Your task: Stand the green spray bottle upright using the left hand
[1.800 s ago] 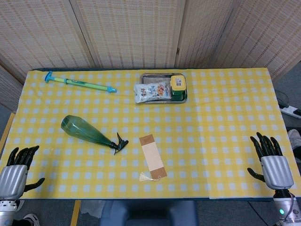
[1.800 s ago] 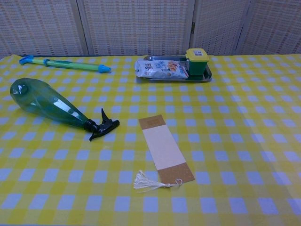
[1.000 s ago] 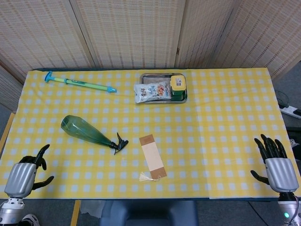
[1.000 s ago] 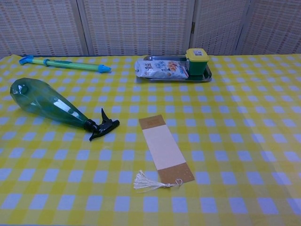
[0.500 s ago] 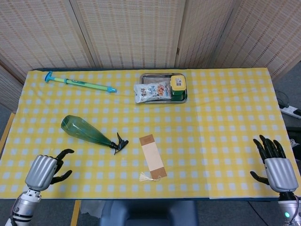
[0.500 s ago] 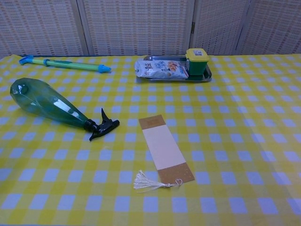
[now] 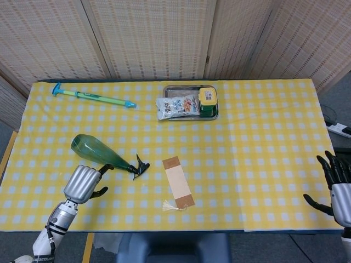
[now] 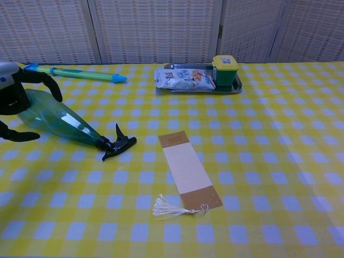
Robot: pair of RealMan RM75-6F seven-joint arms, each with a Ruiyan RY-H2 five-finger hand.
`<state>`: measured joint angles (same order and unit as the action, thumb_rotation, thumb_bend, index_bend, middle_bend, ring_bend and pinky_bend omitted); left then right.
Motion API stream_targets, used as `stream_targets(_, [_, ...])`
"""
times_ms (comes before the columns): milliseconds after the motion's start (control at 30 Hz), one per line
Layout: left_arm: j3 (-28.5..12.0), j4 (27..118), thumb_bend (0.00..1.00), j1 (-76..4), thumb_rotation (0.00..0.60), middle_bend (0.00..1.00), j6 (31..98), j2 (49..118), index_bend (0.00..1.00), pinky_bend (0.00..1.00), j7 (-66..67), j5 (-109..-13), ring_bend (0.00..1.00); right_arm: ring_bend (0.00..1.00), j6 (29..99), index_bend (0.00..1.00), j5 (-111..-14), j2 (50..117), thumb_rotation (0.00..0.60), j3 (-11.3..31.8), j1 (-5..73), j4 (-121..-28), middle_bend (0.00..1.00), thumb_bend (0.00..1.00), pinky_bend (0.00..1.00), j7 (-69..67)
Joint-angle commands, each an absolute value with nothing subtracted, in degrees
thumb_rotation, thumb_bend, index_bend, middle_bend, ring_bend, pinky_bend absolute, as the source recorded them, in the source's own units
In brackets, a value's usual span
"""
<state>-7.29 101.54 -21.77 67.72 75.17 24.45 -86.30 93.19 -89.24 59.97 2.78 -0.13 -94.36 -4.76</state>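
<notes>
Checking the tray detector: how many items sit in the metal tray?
2. A snack bag lies at the tray's left end, overhanging the rim; a yellow-lidded green box stands at its right end. Anything beneath them would be hidden.

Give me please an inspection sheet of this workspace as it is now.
Surface: table under yellow checked cloth.
Job's things: bottle lying on its side, nozzle toward the bookmark.
Clutter: bookmark; water gun; tray holding snack bag and green box.
Hands: left hand open beside bottle, not gripping; right hand open at table edge.
Cables: power strip on floor, right.
Surroundings: woven screens behind.
</notes>
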Motion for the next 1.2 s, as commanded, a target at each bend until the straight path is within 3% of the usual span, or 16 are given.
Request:
stream_targets(33, [-8.0,98.8,0.24,-24.1,0.6,1.0,65.5,77.9,0.39,1.0,25.0,-84.6,1.0,0.0,97.9,0.0,-92.8,58.7,0.6,3.2,-1.6,-92.4,0.0,0.2,0.0,-11.6])
stream_targets(200, [-8.0,95.4,0.25,-26.8,0.6,1.0,63.3,80.6,0.39,1.0,23.1,-84.8,1.0,0.0,101.3,0.0,-94.8,58.1,0.6,3.0,-2.7,-89.9,0.0,0.2,0.0,-19.2])
stream_targets(767, [-9.8,85.6,0.26,-33.2,0.6,1.0,58.7,90.1,0.38,1.0,25.0,-78.7,1.0,0.0,97.2,0.0,-95.1,56.9,0.6,1.9,-1.4,-90.7,0.0,0.2,0.0,-19.0])
stream_targets(933, [-9.8,82.3,0.33,-35.0,0.6,1.0,56.7,91.7,0.4,1.0,24.9,-76.9,1.0,0.0,97.2,0.0,-95.2,57.0,0.6,1.8,-1.5,-90.7,0.0,0.2,0.0,-18.7])
stream_targets(1200, [-9.5,77.6,0.36,-36.2,0.6,1.0,56.6,93.5,0.41,1.0,25.3,-75.1,1.0,0.0,95.7,0.0,-94.7,57.0,0.6,1.8,-0.8,-90.7,0.0,0.2,0.0,-18.5])
